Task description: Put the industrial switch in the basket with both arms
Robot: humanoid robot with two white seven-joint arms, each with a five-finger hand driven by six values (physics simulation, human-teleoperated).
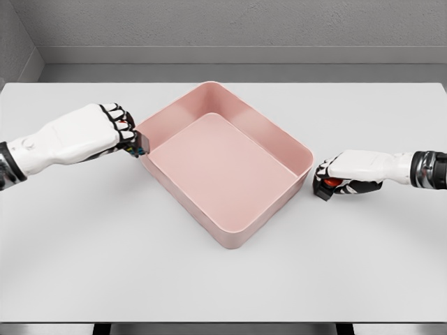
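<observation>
The pink basket (227, 171) sits empty mid-table (223, 279), rotated corner-on, with the left hand (124, 132) curled around a small dark object at its left wall and the right hand (342, 180) clenched on a red-and-black item, probably the industrial switch (331, 183), just beside the right corner, apparently staged for lifting over the rim.

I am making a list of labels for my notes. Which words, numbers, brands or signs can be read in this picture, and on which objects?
None can be read. The pink basket and white table are plain. The small objects in the left hand and right hand show colours only, too small for text.
</observation>
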